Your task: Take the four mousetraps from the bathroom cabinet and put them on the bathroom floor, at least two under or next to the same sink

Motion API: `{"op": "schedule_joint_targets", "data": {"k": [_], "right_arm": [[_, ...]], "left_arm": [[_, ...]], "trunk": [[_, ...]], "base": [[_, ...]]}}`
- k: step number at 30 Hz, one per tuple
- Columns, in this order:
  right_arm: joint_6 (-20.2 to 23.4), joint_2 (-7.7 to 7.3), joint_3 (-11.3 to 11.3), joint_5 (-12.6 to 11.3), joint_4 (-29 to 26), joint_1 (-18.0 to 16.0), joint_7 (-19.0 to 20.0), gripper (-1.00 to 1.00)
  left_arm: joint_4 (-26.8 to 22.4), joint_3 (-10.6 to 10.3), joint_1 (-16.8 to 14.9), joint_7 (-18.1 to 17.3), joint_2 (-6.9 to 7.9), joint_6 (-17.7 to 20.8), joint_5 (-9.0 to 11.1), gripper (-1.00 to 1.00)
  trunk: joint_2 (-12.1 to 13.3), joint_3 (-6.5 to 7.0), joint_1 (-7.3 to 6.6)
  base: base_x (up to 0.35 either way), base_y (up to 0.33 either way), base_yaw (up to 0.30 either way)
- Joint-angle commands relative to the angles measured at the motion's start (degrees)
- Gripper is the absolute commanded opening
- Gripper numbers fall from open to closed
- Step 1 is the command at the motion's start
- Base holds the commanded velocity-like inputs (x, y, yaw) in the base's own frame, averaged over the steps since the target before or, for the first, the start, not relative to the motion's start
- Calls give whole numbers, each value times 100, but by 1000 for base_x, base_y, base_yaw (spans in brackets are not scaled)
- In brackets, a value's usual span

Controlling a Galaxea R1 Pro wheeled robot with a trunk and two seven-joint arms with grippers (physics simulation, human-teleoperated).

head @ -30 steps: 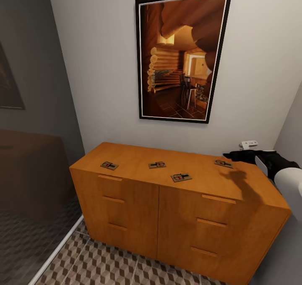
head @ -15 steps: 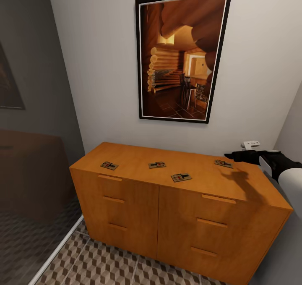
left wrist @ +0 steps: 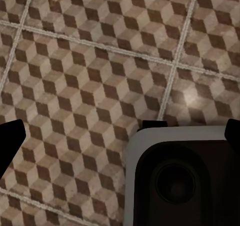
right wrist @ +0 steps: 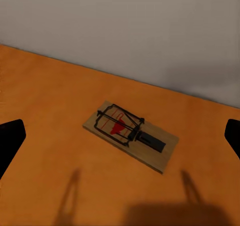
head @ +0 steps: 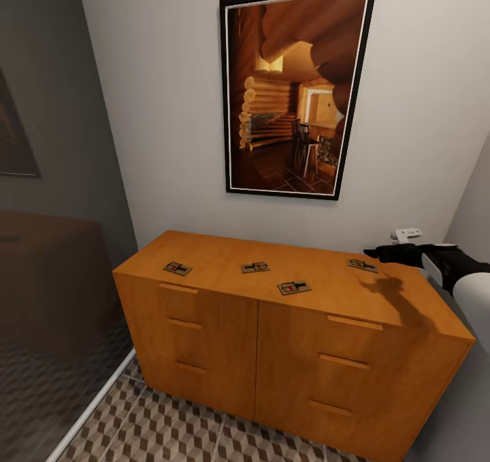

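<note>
Several mousetraps lie flat on top of the orange-brown cabinet (head: 224, 312): one at the left (head: 177, 268), one in the middle (head: 255, 267), one nearer the front (head: 294, 287) and one at the far right (head: 362, 265). My right gripper (head: 378, 252) hovers open just right of and above that rightmost mousetrap (right wrist: 131, 135), which lies between the spread tips of the right gripper (right wrist: 120, 138). My left gripper (left wrist: 120, 136) is open and empty, pointing down at the cube-patterned bathroom floor (left wrist: 75, 61). The bathroom sink is out of view.
A large framed picture (head: 296, 88) hangs on the wall above the cabinet. A small white part of my right arm shows against the wall. A dark glass partition (head: 54, 244) stands to the left. Patterned floor (head: 170, 428) lies before the cabinet. Part of my base (left wrist: 175, 176) shows below the left gripper.
My right gripper has drawn slightly to the right near the rightmost mousetrap, then held still. The mousetraps have not moved.
</note>
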Motion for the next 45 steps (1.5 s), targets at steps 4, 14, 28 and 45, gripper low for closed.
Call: {"op": "schedule_joint_targets", "data": {"k": [4,14,28,45], "right_arm": [[6,-31,-1,47,-12,-1,69,100],[-41,-126,-1,47,-12,-1,305,100],[-117,-211,-1,54,-12,-1,653,100],[-373,-316,10,169,-17,-1,1204,100]], "left_arm": [[9,-6,-3,18,0,-26,4,100],[9,-6,-3,18,0,-26,8,100],[9,-6,-3,18,0,-26,8,100],[9,-6,-3,18,0,-26,9,100]], "trunk": [[-3,-5,0],[-3,-5,0],[-3,-5,0],[-3,-5,0]], "base": [[0,0,0],[0,0,0],[0,0,0],[0,0,0]]}}
